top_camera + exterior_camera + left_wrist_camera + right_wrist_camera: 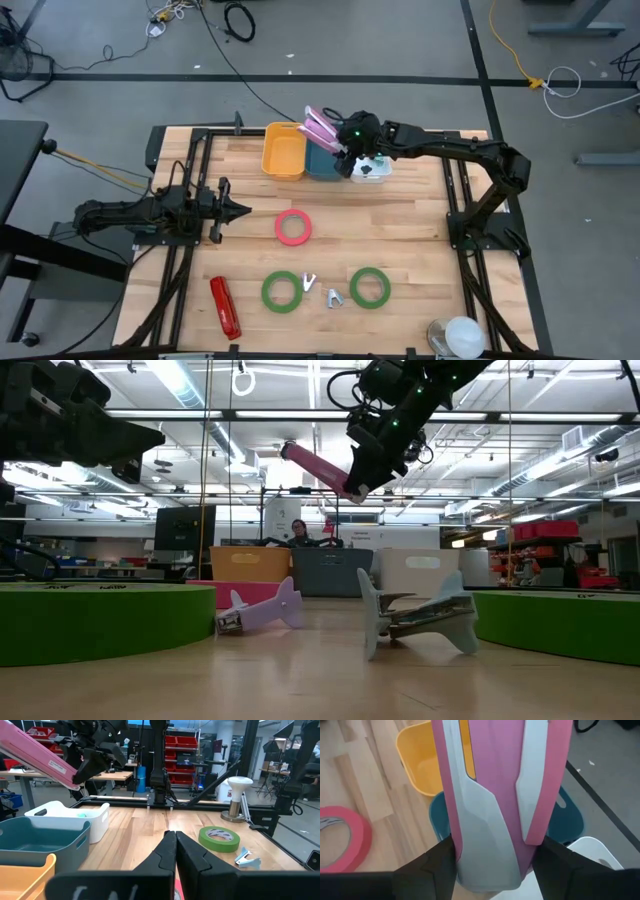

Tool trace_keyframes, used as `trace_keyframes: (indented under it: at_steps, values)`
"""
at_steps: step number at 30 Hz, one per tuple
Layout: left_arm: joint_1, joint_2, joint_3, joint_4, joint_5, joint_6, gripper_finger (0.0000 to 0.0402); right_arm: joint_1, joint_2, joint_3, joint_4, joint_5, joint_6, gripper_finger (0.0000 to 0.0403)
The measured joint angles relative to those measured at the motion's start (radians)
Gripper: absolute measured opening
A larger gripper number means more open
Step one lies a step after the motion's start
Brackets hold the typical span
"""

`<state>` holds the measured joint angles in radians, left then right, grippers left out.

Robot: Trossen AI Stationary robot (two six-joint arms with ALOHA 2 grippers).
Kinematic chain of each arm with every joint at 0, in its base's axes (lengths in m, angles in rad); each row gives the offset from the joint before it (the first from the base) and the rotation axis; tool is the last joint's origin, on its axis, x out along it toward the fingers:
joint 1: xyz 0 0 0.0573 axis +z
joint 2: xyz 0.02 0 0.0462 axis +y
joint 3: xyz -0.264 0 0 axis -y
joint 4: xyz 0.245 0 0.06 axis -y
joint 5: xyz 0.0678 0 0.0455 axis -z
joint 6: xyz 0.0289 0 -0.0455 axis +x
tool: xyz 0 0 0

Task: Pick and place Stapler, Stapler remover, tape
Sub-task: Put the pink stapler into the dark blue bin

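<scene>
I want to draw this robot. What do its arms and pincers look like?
Both arms are black and made of jointed segments. The left pincer ends in two dark fingers that taper to a point. The right pincer is black too, with a small green light glowing on its wrist.

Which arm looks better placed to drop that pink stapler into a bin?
The right. Its gripper already holds the pink stapler above the teal bin; the left gripper waits shut, farther away.

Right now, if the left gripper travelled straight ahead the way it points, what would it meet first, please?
Probably the right arm's base: the left gripper, fingers shut, points across the table well above the pinkish-red tape roll, so it would clear that.
</scene>
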<state>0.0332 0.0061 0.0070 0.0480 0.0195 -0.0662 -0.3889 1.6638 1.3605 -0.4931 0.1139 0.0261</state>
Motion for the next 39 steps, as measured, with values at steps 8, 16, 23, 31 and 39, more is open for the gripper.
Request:
trace_keyframes:
  at_steps: [8, 16, 23, 31, 39]
  values:
    - [0.0, 0.0, 0.0, 0.0, 0.0, 0.0, 0.001, -0.001, 0.0, 0.0, 0.0, 0.0, 0.018, 0.0215]
    - [0.0, 0.0, 0.0, 0.0, 0.0, 0.0, 0.001, -0.003, 0.0, 0.0, 0.0, -0.005, 0.014, 0.0216]
    - [0.0, 0.0, 0.0, 0.0, 0.0, 0.0, 0.001, -0.008, 0.0, 0.0, 0.002, -0.043, 0.016, 0.0217]
    - [0.0, 0.0, 0.0, 0.0, 0.0, 0.0, 0.001, -0.008, 0.0, 0.0, 0.007, -0.044, 0.017, 0.0216]
    - [0.0, 0.0, 0.0, 0.0, 0.0, 0.0, 0.001, -0.008, 0.0, 0.0, 0.013, -0.044, 0.017, 0.0215]
